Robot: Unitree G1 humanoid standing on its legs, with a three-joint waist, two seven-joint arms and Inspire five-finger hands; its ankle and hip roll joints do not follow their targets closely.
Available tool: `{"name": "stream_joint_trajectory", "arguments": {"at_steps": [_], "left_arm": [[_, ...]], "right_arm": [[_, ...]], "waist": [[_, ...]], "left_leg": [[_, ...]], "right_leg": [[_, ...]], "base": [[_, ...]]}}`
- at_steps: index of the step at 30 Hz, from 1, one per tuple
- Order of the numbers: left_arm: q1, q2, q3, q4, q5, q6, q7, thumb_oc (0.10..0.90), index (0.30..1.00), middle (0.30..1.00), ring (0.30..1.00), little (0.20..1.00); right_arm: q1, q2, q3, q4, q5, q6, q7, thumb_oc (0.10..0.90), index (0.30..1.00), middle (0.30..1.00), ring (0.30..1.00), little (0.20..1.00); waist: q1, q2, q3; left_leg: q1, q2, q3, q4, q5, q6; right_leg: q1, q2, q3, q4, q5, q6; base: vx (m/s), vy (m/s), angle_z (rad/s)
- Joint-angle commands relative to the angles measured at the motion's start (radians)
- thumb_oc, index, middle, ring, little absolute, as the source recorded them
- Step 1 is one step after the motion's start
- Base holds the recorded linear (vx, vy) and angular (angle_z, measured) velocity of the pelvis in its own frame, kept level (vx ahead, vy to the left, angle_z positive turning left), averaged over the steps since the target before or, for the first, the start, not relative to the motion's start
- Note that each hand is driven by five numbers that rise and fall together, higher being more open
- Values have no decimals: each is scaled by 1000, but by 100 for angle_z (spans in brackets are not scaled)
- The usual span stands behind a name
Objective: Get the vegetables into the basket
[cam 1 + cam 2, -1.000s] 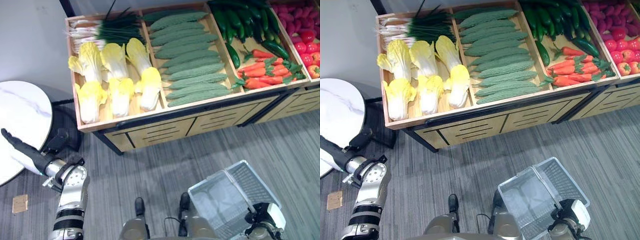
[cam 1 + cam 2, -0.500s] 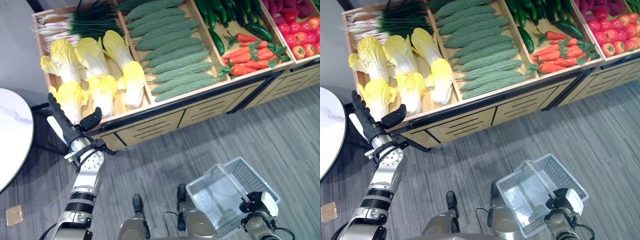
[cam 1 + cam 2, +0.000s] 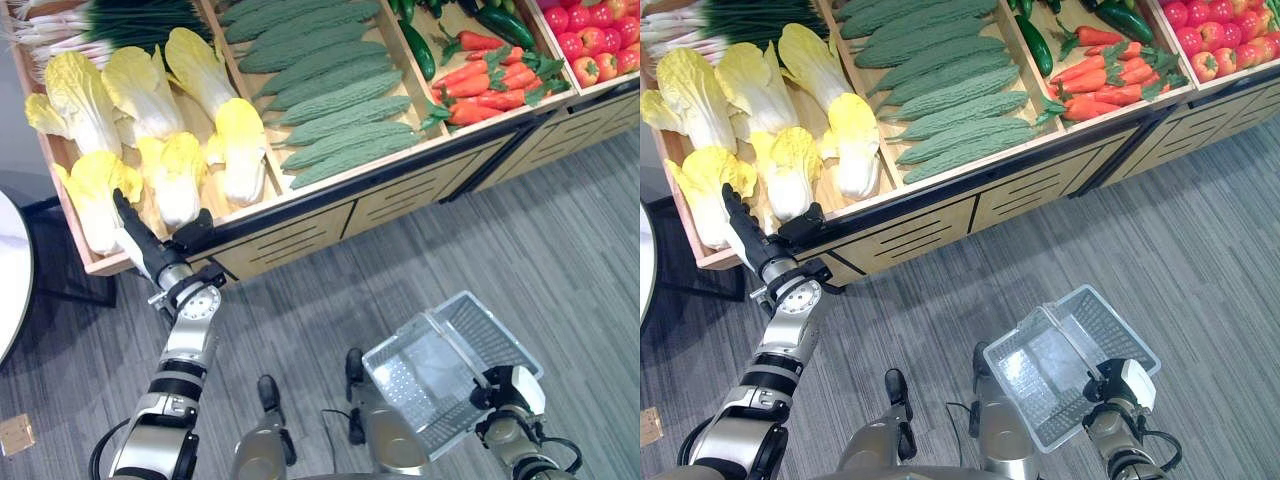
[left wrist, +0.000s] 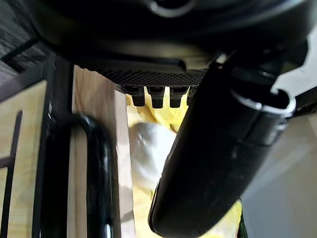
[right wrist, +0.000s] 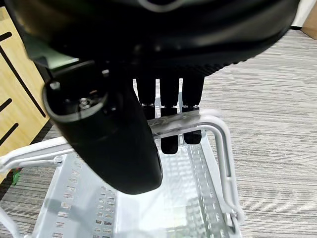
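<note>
— Grey striped carpet [image 3: 560, 230], and a long wooden produce stand [image 3: 330, 205] across the top of it. Where are the vegetables?

— All in the stand's bins: pale yellow napa cabbages [image 3: 175, 175] on the left with green onions [image 3: 110, 20] behind, bumpy bitter gourds [image 3: 335, 100] in the middle, then cucumbers [image 3: 420, 50], carrots [image 3: 490, 85] and red tomatoes [image 3: 590, 40] at the right, cut off by the edge.

— And the basket?

— The clear perforated plastic basket [image 3: 1065, 350] hangs low on the right with nothing in it. The right hand [image 5: 168, 119] has its fingers curled round the white handle [image 5: 218, 134].

— The left hand?

— The left hand [image 3: 150, 245] reaches to the stand's front edge by the cabbages, fingers straight, thumb spread, holding nothing.
</note>
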Motion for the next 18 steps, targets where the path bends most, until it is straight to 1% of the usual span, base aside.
{"name": "stream_joint_trajectory", "arguments": {"at_steps": [1, 2, 4, 5, 6, 7, 9, 10, 11, 12, 13, 14, 18], "left_arm": [[-130, 86, -50, 68, 59, -9, 13, 900, 1000, 1000, 1000, 1000], [-132, 86, -50, 70, 58, -9, 13, 900, 1000, 1000, 1000, 1000], [-155, 93, -61, 95, 64, 14, 14, 900, 1000, 1000, 1000, 1000], [-171, 100, -73, 138, 69, 49, 9, 900, 1000, 1000, 1000, 1000], [-188, 109, -79, 149, 76, 57, 9, 900, 1000, 1000, 1000, 1000], [-213, 114, -95, 214, 81, 102, -7, 900, 1000, 1000, 1000, 1000], [-247, 121, -119, 288, 104, 157, -40, 900, 1000, 1000, 1000, 1000], [-272, 138, -133, 342, 147, 212, -47, 661, 665, 665, 665, 665], [-273, 138, -133, 343, 147, 211, -47, 400, 300, 300, 300, 300], [-292, 145, -144, 402, 190, 249, -67, 400, 300, 300, 300, 300], [-294, 146, -144, 404, 190, 248, -68, 400, 300, 300, 300, 300], [-294, 149, -143, 433, 207, 264, -71, 400, 300, 300, 300, 300], [-296, 143, -138, 559, 216, 296, -94, 400, 300, 300, 300, 300]], "right_arm": [[-24, -89, 29, 8, 5, -4, -75, 400, 300, 300, 300, 300], [-26, -88, 29, 9, 5, -4, -75, 400, 300, 300, 300, 300], [-28, -90, 34, 0, 4, -3, -76, 400, 300, 300, 300, 300], [-32, -93, 43, -1, 1, -1, -75, 400, 300, 300, 300, 300], [-34, -96, 46, -8, 0, 1, -75, 400, 300, 300, 300, 300], [-45, -102, 51, -5, 1, 6, -75, 400, 300, 300, 300, 300], [-60, -109, 52, 10, 8, 12, -74, 400, 300, 300, 300, 300], [-70, -116, 53, 12, 12, 16, -72, 400, 300, 300, 300, 300], [-71, -116, 53, 12, 12, 16, -72, 400, 300, 300, 300, 300], [-78, -121, 55, 4, 13, 15, -67, 400, 300, 300, 300, 300], [-78, -121, 55, 3, 13, 15, -67, 400, 300, 300, 300, 300], [-78, -122, 56, 0, 14, 11, -62, 400, 300, 300, 300, 300], [-95, -121, 78, 9, 3, 6, -52, 400, 300, 300, 300, 300]], "waist": [[-6, -44, -51], [-5, -45, -51], [-10, -46, -46], [-12, -45, -44], [-13, -45, -41], [-14, -42, -38], [-14, -35, -34], [-11, -29, -30], [-11, -29, -30], [-11, -25, -26], [-11, -25, -25], [-10, -23, -24], [-9, -20, -25]], "left_leg": [[3, 51, -81, 1, -7, -64], [3, 51, -81, 1, -7, -64], [1, 53, -79, 2, -7, -65], [0, 54, -78, 2, -6, -65], [-2, 55, -77, 2, -5, -66], [-5, 56, -78, 2, -2, -66], [-8, 57, -81, 1, 1, -67], [-9, 56, -85, 0, 2, -68], [-9, 57, -85, 0, 2, -68], [-10, 58, -89, 0, 3, -69], [-9, 58, -89, 0, 3, -69], [-7, 58, -89, 0, 1, -69], [4, 60, -86, 0, -2, -69]], "right_leg": [[-49, -86, 31, 80, -78, 109], [-50, -86, 31, 80, -78, 109], [-55, -84, 33, 80, -77, 109], [-58, -82, 34, 80, -77, 109], [-61, -81, 35, 81, -77, 109], [-65, -79, 36, 81, -76, 108], [-66, -79, 33, 83, -76, 108], [-66, -78, 30, 84, -78, 107], [-66, -78, 30, 84, -78, 107], [-66, -77, 27, 86, -80, 106], [-66, -77, 26, 86, -80, 106], [-65, -77, 28, 88, -82, 105], [-58, -77, 28, 90, -86, 103]], "base": [[31, 10, -12], [24, 0, -9], [27, -3, -5], [28, -3, -4], [45, -8, -5], [42, -5, -8], [42, -3, -8], [0, 0, 0], [30, 0, 2], [0, 0, 0], [0, 0, 0], [0, 0, 0], [0, 0, 0]]}}
